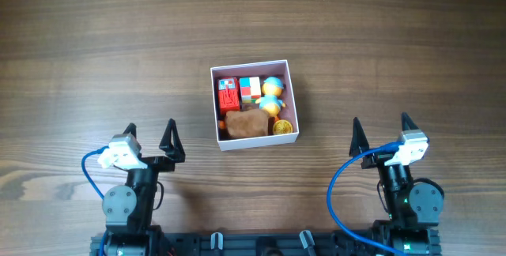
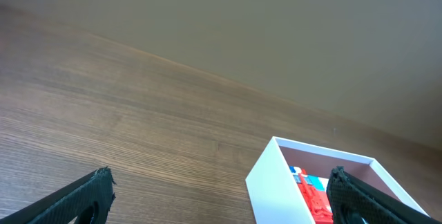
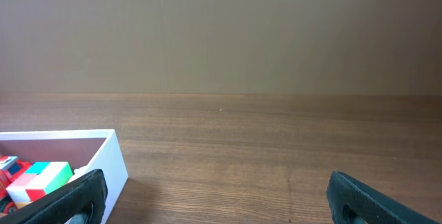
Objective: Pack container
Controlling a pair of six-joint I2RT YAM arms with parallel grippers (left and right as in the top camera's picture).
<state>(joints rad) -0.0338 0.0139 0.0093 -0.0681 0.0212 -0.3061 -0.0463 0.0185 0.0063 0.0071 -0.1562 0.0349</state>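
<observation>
From overhead, the container (image 1: 259,142) sits mid-tabletop (image 1: 95,43), holding a red toy (image 1: 228,96), a colour-block cube (image 1: 250,88), a blue-and-yellow duck-like figure (image 1: 272,94), a brown lump (image 1: 247,124) and a small orange round piece (image 1: 282,126). No loose toy shows on the wood, so I judge the packing done or nearly so. The left hand (image 1: 150,128) and right hand (image 1: 381,123) both stand with fingers apart and empty, nearer the arm bases. The box lies ahead of them and between them, well apart from each.

In the left wrist view, the box's white corner appears ahead and to the right, near the right fingertip but not touching it.

In the right wrist view, the box lies at the low left, just behind the left finger; whether they touch I cannot tell.

The step calls for keeping both hands clear of the walls. Any further approach is best made from above, since a sideways sweep could shove the light box.
</observation>
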